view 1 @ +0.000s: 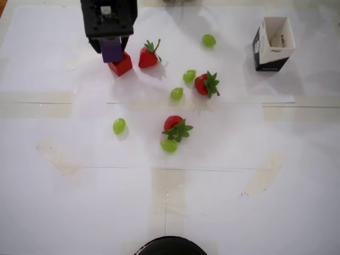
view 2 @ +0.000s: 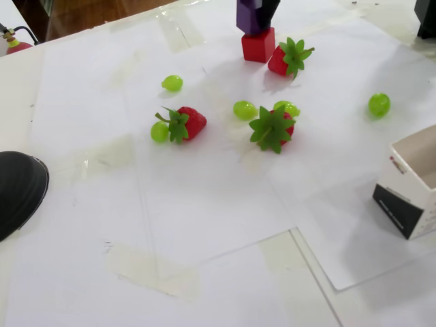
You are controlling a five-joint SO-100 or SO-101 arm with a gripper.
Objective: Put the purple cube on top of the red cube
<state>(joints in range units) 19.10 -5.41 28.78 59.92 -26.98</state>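
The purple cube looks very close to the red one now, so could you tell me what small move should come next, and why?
Probably open the tool: in the fixed view the purple cube seems seated on the red cube, roughly lined up.

White paper-covered table [view 2: 204,272], wooden floor [view 2: 88,13] beyond
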